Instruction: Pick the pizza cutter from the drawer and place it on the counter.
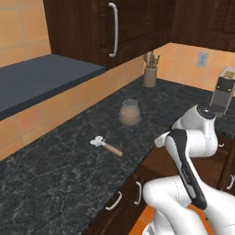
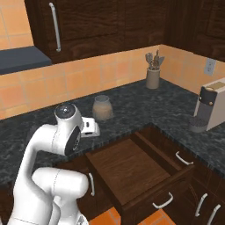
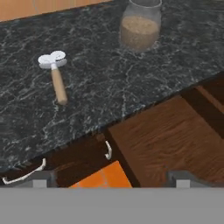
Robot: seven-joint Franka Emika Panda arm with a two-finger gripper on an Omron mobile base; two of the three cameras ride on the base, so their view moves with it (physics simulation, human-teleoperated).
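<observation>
Pizza cutter [image 1: 106, 146] flat on counter [image 1: 59, 174], drawer [image 2: 132, 169] pulled out.
You've got the cutter lying on the marble w/ blade head to the left, handle toward the counter's near edge, well apart from the glass jar [image 1: 129, 112] farther back. Gripper [image 3: 111, 175] hangs above the counter edge/drawer, nothing btwn the tips; fingers spread wide. Utensil holder [image 2: 153, 74] sits far back by the wall, coffee machine [image 2: 210, 105] at right.
</observation>
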